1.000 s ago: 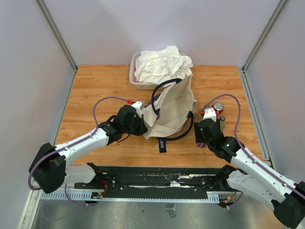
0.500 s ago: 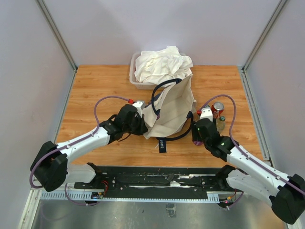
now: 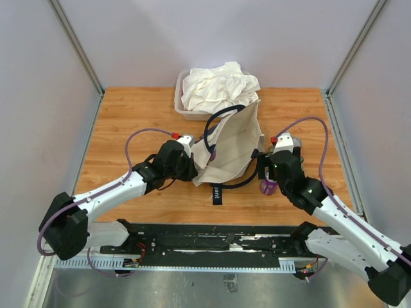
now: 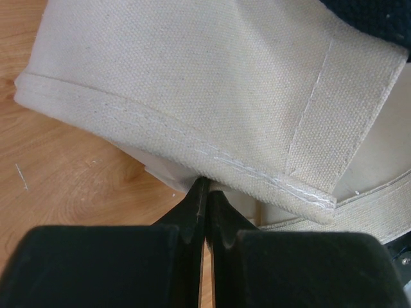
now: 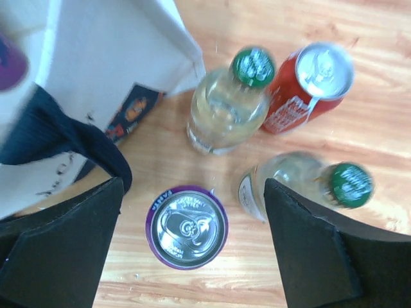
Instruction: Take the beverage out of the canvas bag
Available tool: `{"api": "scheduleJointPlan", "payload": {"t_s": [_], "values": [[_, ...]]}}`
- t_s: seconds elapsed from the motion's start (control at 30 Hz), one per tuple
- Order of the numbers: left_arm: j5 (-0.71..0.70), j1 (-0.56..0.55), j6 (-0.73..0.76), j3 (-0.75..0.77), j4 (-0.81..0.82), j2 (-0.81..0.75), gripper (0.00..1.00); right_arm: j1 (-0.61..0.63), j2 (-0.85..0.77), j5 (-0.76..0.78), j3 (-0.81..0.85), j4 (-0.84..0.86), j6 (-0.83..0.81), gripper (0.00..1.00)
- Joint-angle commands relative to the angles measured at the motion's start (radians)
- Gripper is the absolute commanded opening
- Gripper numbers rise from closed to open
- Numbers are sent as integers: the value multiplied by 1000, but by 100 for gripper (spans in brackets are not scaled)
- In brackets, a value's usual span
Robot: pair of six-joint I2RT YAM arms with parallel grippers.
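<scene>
The canvas bag lay slumped at mid-table, its mouth toward the left gripper, whose fingers were clenched on the hem. The right gripper hung with its fingers spread wide on either side of a purple can, which stood upright on the wood just outside the bag, untouched. Crowding that can were 2 clear green-capped bottles and a red can, all near one another. A navy strap trailed beside the left finger. Behind the bag sat a clear tub heaped with white cloth.
</scene>
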Motion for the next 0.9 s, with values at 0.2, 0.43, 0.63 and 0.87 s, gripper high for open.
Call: {"api": "scheduleJointPlan", "payload": {"t_s": [0.2, 0.43, 0.63, 0.87], "values": [[-88, -8, 18, -14, 3, -90, 7, 99, 22, -20, 258, -9, -177, 60], [-106, -8, 3, -33, 15, -126, 6, 103, 158, -324, 376, 103, -284, 54], [-98, -8, -20, -48, 18, -130, 4, 101, 321, -377, 384, 188, -257, 63], [-115, -8, -28, -65, 17, -161, 3, 47, 498, -437, 355, 325, -179, 88]]}}
